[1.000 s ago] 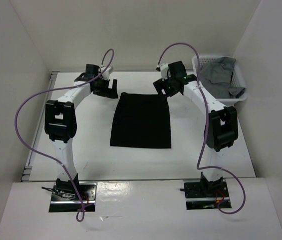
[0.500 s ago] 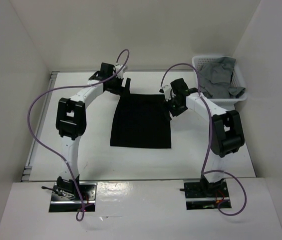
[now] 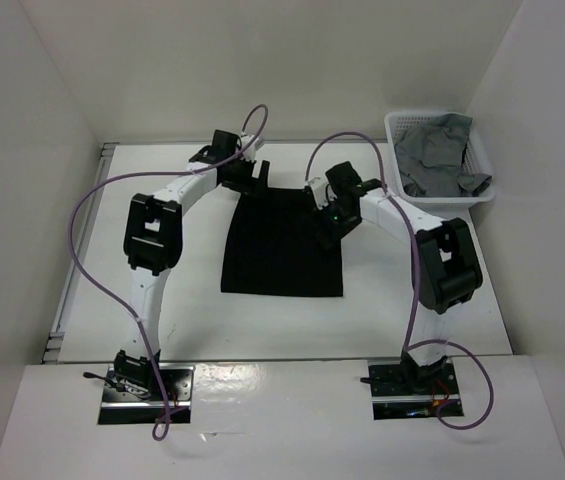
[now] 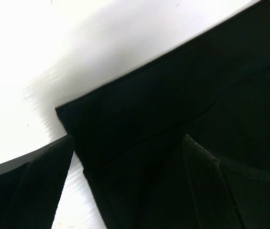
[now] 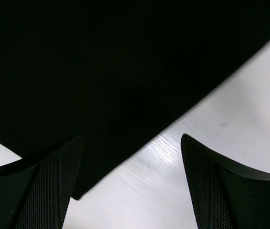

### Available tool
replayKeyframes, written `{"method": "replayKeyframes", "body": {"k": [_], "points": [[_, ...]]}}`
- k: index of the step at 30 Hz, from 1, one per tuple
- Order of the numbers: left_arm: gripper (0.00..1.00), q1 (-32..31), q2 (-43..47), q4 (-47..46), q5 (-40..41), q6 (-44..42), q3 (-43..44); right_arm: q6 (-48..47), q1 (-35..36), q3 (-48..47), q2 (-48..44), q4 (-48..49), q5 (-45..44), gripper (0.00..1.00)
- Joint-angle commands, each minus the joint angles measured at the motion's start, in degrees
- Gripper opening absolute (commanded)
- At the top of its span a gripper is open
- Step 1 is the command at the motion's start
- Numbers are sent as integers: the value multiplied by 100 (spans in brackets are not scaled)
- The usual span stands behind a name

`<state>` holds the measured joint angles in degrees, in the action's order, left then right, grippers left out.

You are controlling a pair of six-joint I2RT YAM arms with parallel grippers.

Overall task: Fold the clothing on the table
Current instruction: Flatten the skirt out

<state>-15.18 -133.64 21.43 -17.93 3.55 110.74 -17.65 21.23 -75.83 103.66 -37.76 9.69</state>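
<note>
White tabletop (image 3: 282, 320) shows on every side of the flat clothing (image 3: 282, 255), its upper corners under the left tool (image 4: 128, 138) and right tool (image 5: 132, 136), both spread wide, gripping nothing.

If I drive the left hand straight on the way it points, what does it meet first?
Probably the corner of the clothing: the open left hand points down at it, one finger over black fabric, the other at its edge by the bare table. Height unclear.
</note>
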Motion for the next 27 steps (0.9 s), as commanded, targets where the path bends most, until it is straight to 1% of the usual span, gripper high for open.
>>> {"method": "replayKeyframes", "body": {"k": [1,6,13,27], "points": [[100,-29,-92,1,-149,251,465,-46,424,-405,198,-12,50,86],[100,-82,-205,168,-202,357,695,-46,609,-739,637,-65,304,86],[100,-134,-382,221,-131,409,818,-46,786,-740,1024,101,427,86],[100,-293,-540,493,44,638,879,-46,786,-582,1192,216,481,86]]}}
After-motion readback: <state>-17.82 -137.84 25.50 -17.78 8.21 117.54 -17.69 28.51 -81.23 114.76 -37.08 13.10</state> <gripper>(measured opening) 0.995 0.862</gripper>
